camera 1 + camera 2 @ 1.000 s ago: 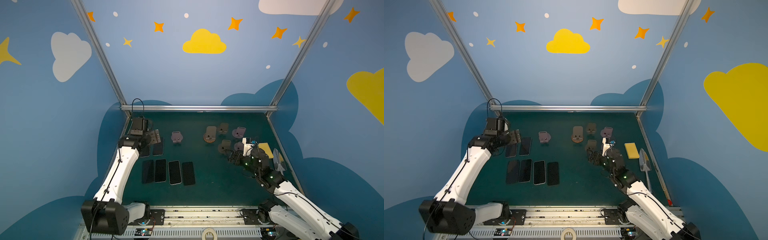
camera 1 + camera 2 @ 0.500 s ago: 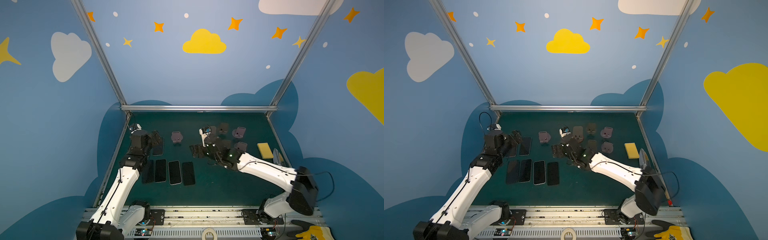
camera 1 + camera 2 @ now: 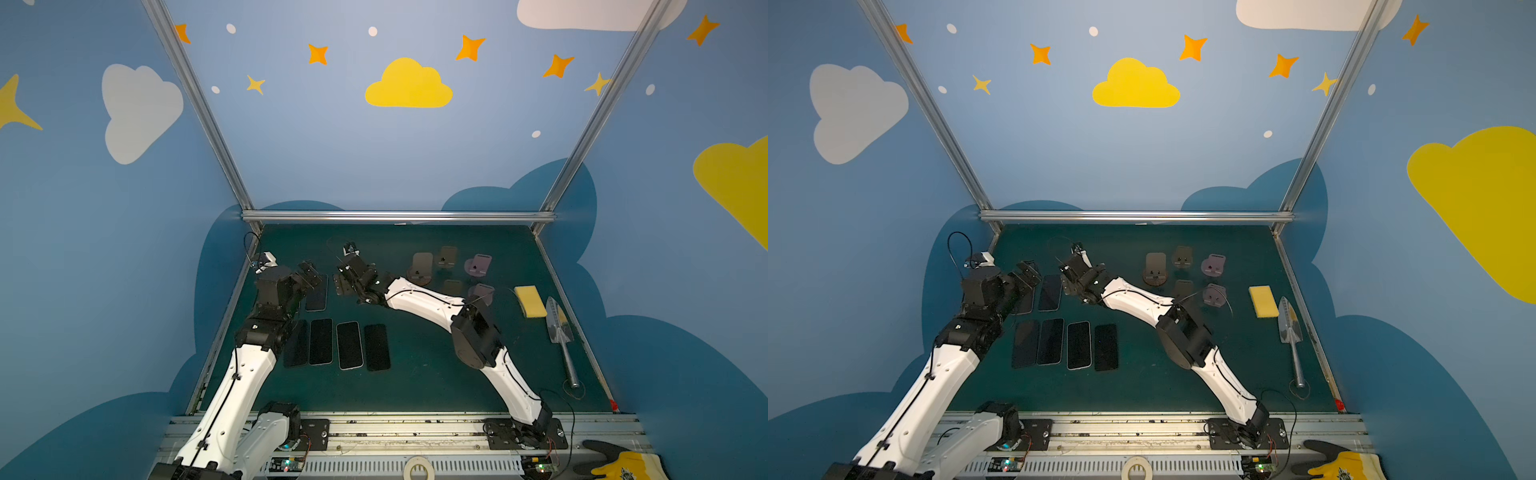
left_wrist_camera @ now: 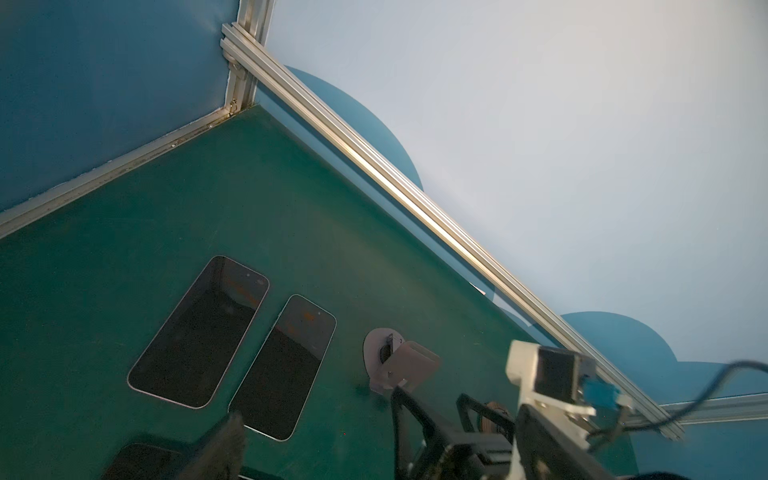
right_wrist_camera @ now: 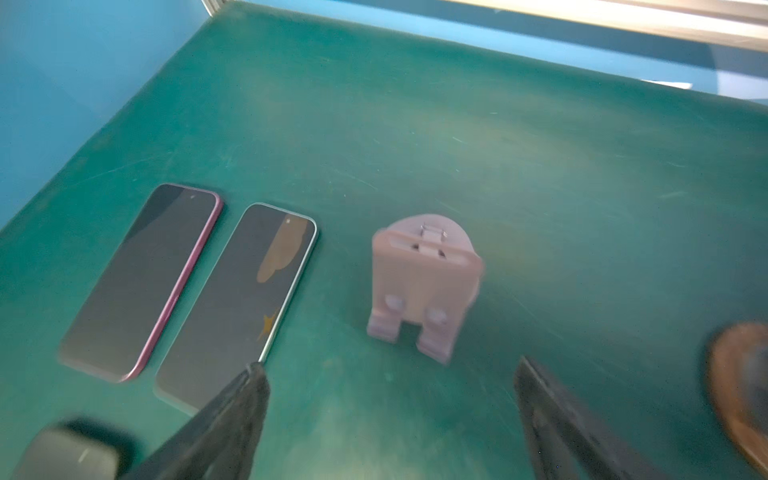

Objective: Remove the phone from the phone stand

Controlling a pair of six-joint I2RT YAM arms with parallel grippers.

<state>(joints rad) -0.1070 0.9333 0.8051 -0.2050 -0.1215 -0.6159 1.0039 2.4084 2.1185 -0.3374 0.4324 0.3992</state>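
Seemingly done. Pale mauve plastic phone stand (image 5: 424, 282), frame centre: stood empty. Pink-edged dark-screened phone (image 5: 141, 282) and green-edged dark-screened phone (image 5: 237, 303): lay flat on the green desk (image 5: 457, 124), left of the stand. Right end effector (image 5: 388, 365): gaped open, empty, near the stand. Left end effector (image 3: 309, 274): open, held nothing. Only withdrawal apparently remained.

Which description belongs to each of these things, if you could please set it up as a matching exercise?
1. right hand
2. stand in front of that hand
3. sponge
4. trowel

a. yellow
b. open, holding nothing
c. silver, just right of the sponge
d. pale pink, no phone on it

Pairs: 1-b, 2-d, 3-a, 4-c
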